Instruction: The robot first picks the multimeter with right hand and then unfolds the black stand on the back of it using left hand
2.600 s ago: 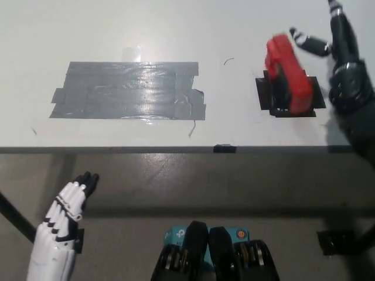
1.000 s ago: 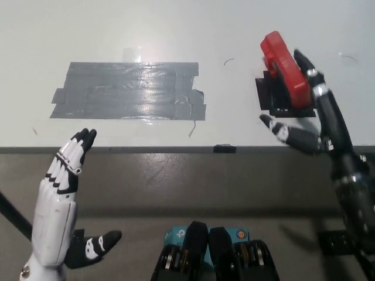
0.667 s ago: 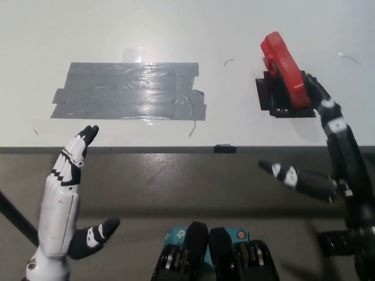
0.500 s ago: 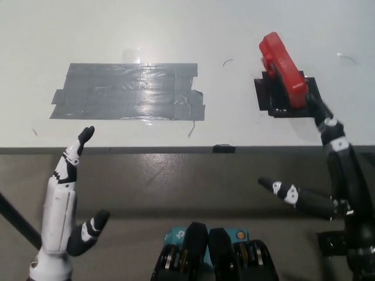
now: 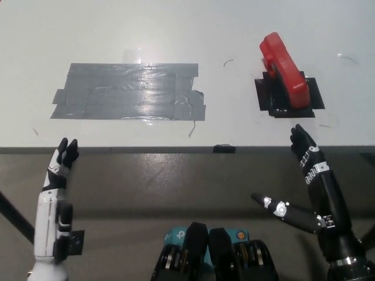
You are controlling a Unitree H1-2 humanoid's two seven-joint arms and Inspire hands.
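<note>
The red multimeter (image 5: 283, 71) lies on the white table (image 5: 176, 35) at the right, propped at an angle over a black patch (image 5: 290, 99); whether that patch is its stand or tape I cannot tell. My black right hand (image 5: 310, 187) is open below the table's front edge, apart from the multimeter, fingers together, thumb apart and holding nothing. My white left hand (image 5: 53, 199) is open at the lower left, off the table, fingers pointing up toward the edge.
A large patch of grey tape (image 5: 130, 91) covers the table's left middle. A small black mark (image 5: 224, 148) sits on the table's front edge (image 5: 176, 150). Below the edge lies dark floor.
My right hand has pulled back from the multimeter, down past the table edge, leaving it on the table. My left hand has dropped lower at the left.
</note>
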